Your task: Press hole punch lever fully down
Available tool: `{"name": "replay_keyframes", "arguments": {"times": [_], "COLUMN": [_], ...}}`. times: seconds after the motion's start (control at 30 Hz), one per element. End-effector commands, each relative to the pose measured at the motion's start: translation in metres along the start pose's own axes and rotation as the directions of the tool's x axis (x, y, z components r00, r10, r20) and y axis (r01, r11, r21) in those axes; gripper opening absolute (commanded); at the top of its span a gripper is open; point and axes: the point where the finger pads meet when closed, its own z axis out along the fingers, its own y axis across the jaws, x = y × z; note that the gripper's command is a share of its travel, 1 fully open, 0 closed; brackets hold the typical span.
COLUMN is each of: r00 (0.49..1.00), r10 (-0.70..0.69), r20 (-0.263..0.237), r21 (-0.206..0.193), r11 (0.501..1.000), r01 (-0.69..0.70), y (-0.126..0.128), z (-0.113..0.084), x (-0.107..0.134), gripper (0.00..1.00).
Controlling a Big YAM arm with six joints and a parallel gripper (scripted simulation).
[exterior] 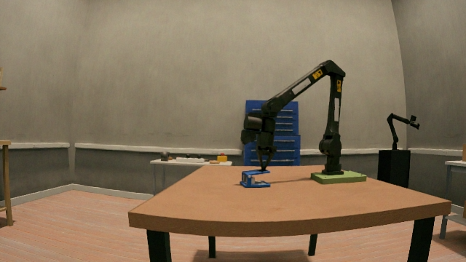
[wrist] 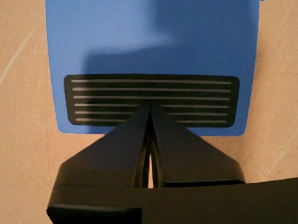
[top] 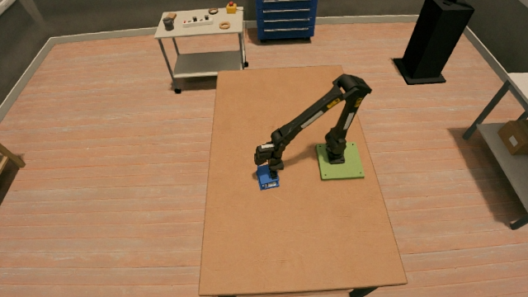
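Note:
A blue hole punch (top: 267, 177) stands upright on the brown table, just left of the arm's green base plate (top: 339, 161). It also shows in the exterior view (exterior: 255, 178) with its lever raised at the right end. My gripper (exterior: 263, 168) is shut with nothing between the fingers and points straight down. Its tips rest on the lever's ribbed black pad (wrist: 152, 100) in the wrist view, where my gripper (wrist: 150, 111) meets the pad's near edge. The blue lever (wrist: 152, 43) fills the upper part of that view. Any paper inside the punch is hidden.
A white cart (top: 202, 37) with small items stands beyond the table's far left corner. A blue drawer cabinet (top: 286, 18) stands at the back wall. A black pedestal (top: 435, 41) stands at the back right, and a grey shelf with a box (top: 513, 136) at the right.

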Motion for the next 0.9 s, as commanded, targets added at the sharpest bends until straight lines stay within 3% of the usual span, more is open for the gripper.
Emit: {"name": "replay_keyframes", "arguments": {"times": [0.0,0.87], "r00": [0.992,0.995], "r10": [0.018,0.010], "r20": [-0.128,-0.096], "r21": [0.031,0.022], "r11": [0.999,1.000], "r01": [-0.014,-0.008], "y": [-0.012,0.006], "z": [0.027,-0.017], "x": [0.032,-0.006], "gripper": [0.00,0.00]}}
